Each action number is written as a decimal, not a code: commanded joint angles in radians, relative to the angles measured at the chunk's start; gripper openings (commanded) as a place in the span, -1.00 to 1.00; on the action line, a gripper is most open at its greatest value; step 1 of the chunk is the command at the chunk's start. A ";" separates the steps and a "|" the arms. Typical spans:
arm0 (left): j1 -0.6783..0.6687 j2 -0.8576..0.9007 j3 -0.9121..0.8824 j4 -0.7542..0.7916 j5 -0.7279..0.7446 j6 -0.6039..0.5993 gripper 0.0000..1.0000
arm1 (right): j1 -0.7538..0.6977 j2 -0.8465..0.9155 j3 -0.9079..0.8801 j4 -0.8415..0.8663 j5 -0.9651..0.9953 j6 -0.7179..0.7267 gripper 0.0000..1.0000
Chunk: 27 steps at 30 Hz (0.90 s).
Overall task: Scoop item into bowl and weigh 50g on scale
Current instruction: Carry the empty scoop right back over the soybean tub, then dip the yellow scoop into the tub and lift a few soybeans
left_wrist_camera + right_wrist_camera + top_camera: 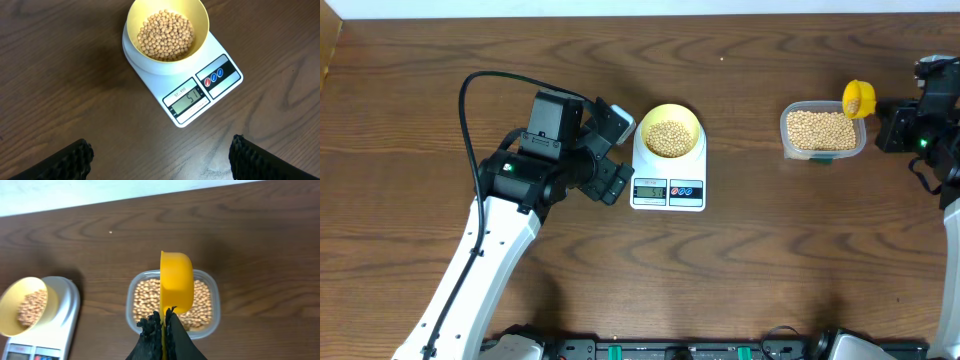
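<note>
Weighing check, I judge: my right claw [163, 320] clamps the bright yellow plastic scoop [858, 98] upper right, left claw [160, 157] gapes; next, read the white rounded-rectangular scale [205, 97].

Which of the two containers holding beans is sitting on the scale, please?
The small pale yellow bowl sits on the white scale, while the clear plastic tub stands directly on the table, apart from it, under the yellow scoop.

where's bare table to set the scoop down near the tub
Bare wood lies between the scale and the tub, and across the whole strip nearer the robot. Crowded: the open left hand beside the scale, the right hand holding the scoop over the tub.
</note>
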State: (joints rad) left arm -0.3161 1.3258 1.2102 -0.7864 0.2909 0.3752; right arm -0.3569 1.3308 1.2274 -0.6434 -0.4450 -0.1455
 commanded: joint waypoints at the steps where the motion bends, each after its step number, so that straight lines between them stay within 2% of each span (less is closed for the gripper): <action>1: 0.000 -0.006 -0.014 -0.002 0.015 0.017 0.78 | 0.019 0.030 0.001 0.008 0.082 -0.082 -0.98; 9: 0.000 -0.006 -0.014 -0.002 0.015 0.017 0.78 | 0.123 0.079 0.001 0.007 0.196 -0.133 -0.98; 20: 0.000 -0.006 -0.014 -0.002 0.015 0.017 0.79 | 0.283 0.121 0.001 -0.001 0.552 -0.151 -0.98; 27: 0.000 -0.006 -0.014 -0.003 0.015 0.017 0.78 | 0.287 0.120 0.001 0.018 0.489 -0.147 -0.98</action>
State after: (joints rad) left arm -0.3161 1.3258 1.2102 -0.7864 0.2909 0.3752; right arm -0.0753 1.4528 1.2274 -0.6361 0.0578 -0.2817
